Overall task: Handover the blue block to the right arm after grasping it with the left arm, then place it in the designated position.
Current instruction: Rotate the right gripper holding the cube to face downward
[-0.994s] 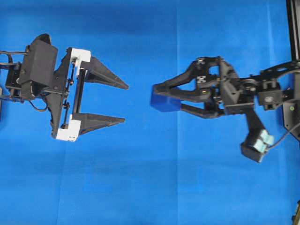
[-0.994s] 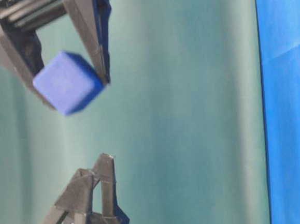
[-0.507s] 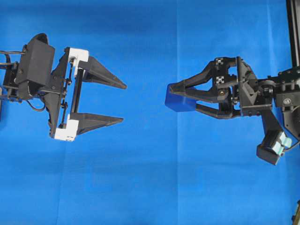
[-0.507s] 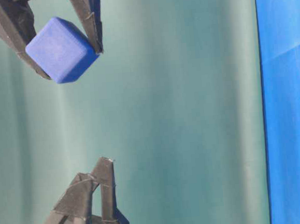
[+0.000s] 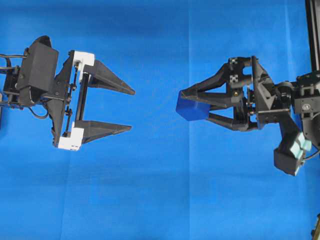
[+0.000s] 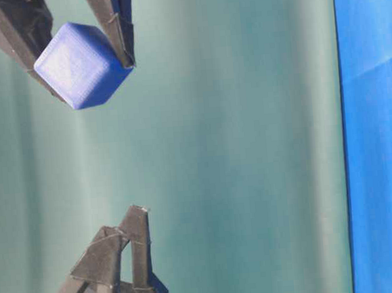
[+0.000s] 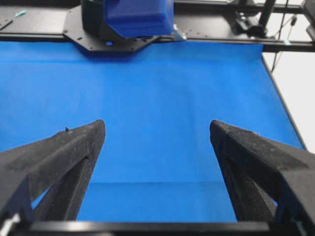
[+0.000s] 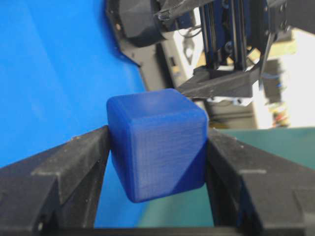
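Observation:
The blue block (image 5: 192, 108) is a small dark-blue cube, pinched at the tips of my right gripper (image 5: 187, 106), which is shut on it above the blue cloth. The block (image 8: 157, 142) fills the span between the right fingers in the right wrist view, tilted on a corner. The table-level view shows the block (image 6: 79, 65) at the top left, between the same fingers. My left gripper (image 5: 132, 110), with white brackets, stands open and empty to the left, well apart from the block. Its wrist view shows the block (image 7: 139, 17) far ahead, beyond the wide left gripper (image 7: 157, 130).
A bright blue cloth (image 5: 160, 190) covers the table. A black frame rail (image 5: 313, 30) runs down the right edge. The right arm's base plate (image 7: 118, 42) and black rails sit at the cloth's far end in the left wrist view.
The right gripper has carried the block to the right, away from the left gripper, and rolled slightly in the last half second. The left gripper has stayed open and nearly still.

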Tool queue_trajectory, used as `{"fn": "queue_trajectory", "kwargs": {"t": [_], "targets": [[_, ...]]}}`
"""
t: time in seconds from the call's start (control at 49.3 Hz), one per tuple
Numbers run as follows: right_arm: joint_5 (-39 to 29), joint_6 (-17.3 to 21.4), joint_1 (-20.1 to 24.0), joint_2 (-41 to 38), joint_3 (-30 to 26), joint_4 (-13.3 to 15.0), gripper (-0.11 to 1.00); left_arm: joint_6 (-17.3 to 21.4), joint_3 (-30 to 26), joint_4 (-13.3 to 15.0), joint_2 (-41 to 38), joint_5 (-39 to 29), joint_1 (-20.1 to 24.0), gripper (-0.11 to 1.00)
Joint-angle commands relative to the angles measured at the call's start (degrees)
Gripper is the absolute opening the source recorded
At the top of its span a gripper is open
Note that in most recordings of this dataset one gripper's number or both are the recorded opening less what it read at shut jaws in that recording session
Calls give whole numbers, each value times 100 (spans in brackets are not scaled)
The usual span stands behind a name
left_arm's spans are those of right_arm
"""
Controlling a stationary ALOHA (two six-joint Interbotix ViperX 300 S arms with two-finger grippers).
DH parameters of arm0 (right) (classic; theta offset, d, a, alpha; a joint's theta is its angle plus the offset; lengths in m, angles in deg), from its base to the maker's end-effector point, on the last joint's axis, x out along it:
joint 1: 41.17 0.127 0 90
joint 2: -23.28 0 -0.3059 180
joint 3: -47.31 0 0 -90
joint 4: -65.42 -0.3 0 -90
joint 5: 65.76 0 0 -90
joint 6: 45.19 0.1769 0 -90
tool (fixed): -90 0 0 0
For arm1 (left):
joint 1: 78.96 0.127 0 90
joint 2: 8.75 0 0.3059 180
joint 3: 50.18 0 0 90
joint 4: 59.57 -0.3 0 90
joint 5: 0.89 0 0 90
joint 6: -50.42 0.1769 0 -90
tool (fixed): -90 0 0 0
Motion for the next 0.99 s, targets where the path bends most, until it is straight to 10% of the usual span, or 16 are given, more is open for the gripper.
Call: {"fn": "queue_trajectory", "kwargs": {"t": [0.0,0.629,0.973], "targets": [[26,352,9,62,-79,-237,49,18,-97,9,97,62,-9,91],[9,4605,53,88,-62,-809,49,53,-114,9,97,62,-18,91],[26,5335,53,88,-70,-835,49,62,-114,9,97,123,-26,91]]}}
